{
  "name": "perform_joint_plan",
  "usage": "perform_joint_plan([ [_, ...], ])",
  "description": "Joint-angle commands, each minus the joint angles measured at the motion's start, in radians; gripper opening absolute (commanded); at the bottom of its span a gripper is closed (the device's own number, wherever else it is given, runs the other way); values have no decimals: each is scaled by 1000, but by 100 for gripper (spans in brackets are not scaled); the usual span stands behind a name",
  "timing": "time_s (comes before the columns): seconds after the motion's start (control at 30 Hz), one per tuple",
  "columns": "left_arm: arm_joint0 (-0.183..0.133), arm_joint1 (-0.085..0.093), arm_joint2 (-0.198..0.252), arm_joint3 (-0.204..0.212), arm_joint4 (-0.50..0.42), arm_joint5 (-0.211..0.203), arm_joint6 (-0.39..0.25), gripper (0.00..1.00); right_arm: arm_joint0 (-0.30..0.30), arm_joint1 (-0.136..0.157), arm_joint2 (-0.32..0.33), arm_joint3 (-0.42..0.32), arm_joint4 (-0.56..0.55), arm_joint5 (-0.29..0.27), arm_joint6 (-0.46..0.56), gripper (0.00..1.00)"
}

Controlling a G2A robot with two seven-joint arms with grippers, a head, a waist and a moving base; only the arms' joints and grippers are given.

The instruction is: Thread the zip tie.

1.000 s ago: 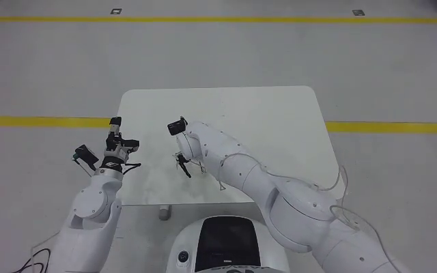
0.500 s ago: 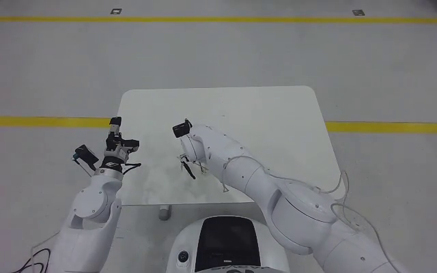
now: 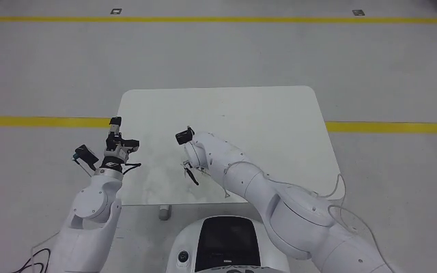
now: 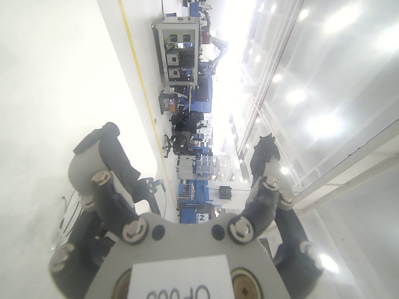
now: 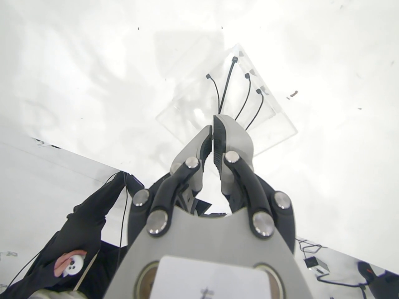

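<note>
right pincer [image 5: 213, 132] drew back, closed over tray [image 5: 277, 125] of 4 zip ties [image 5: 227, 85].

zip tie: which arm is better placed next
Right: the right gripper is shut over the tray; the left gripper is open at the table edge, aimed away.

Your right gripper [image 5: 213, 129] has matt grey fingers that look like cast metal, faced with black ribbed rubber pads [image 5: 218, 140]; its links [image 5: 246, 182] are smooth black with a slight gloss, pinned by polished metal bolts [image 5: 232, 156]; just ahead of its tips, the zip ties [image 5: 227, 85] are thin black plastic, lying on a clear, glossy plastic tray [image 5: 274, 125]; the table [image 5: 93, 63] beneath is smooth white with a dull sheen and a few dark specks; your left gripper [image 4: 185, 135] shows a matt grey metal plate [image 4: 187, 234] and matt black fingers.
</note>
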Motion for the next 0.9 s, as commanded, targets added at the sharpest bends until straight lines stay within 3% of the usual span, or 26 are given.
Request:
perform_joint_plan([
  [0.0,0,0,0,0,0,0,0,100,-1,-5,1,9,-2,-8,-6,11],
  [0.3,0,0,0,0,0,0,0,100,5,-36,1,60,-20,-27,23,7],
  [0.53,0,0,0,0,0,0,0,100,12,-54,3,87,-28,-46,57,17],
  [0.87,0,0,0,0,0,0,0,100,-3,-57,0,92,-46,-23,1,11],
])
